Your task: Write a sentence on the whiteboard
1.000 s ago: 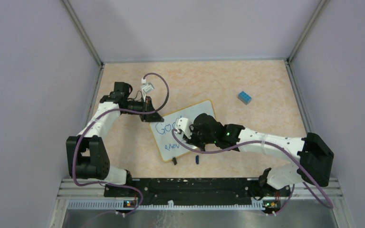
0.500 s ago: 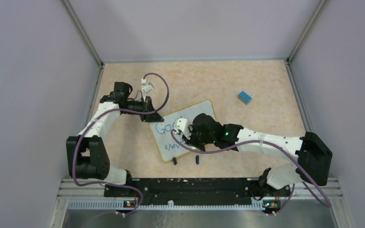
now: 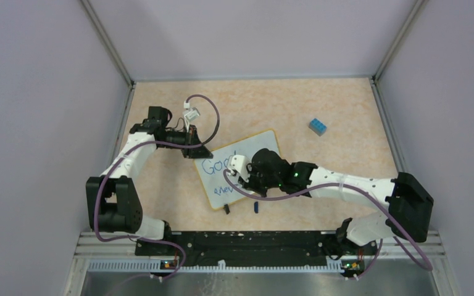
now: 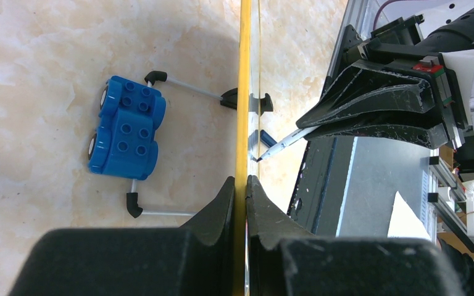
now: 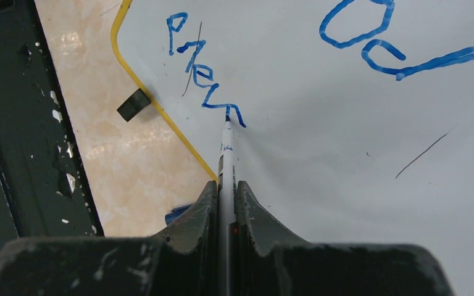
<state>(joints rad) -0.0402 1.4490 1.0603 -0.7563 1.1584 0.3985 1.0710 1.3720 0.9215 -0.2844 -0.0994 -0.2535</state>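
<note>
On the whiteboard (image 5: 321, 185), the right gripper (image 5: 225, 188), clamped shut on the marker (image 5: 226, 148), writes the sentence (image 5: 203, 74); the next stroke likely requires steady tip contact.

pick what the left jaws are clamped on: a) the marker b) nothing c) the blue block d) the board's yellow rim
d: in the left wrist view the left jaws pinch the board's yellow rim, while the block lies apart on the table and the marker sits in the right jaws.
</note>
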